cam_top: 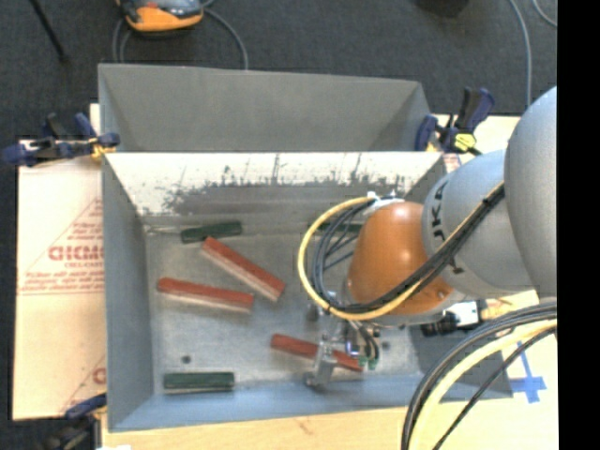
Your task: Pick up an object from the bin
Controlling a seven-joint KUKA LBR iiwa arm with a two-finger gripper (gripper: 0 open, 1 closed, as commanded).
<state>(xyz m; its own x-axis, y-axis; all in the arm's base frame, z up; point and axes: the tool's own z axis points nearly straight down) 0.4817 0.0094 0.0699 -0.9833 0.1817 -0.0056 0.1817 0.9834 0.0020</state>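
Red stick [292, 347] by the bin's [124, 298] front wall lies under the tool [328, 364] (clenched or released, I cannot tell); seemingly the grasp step: close firmly, then lift.

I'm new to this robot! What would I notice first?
The round orange cover on the arm, at the right. Under it the gripper is down at a short red stick near the front of the grey bin. Two long red sticks lie to the left.
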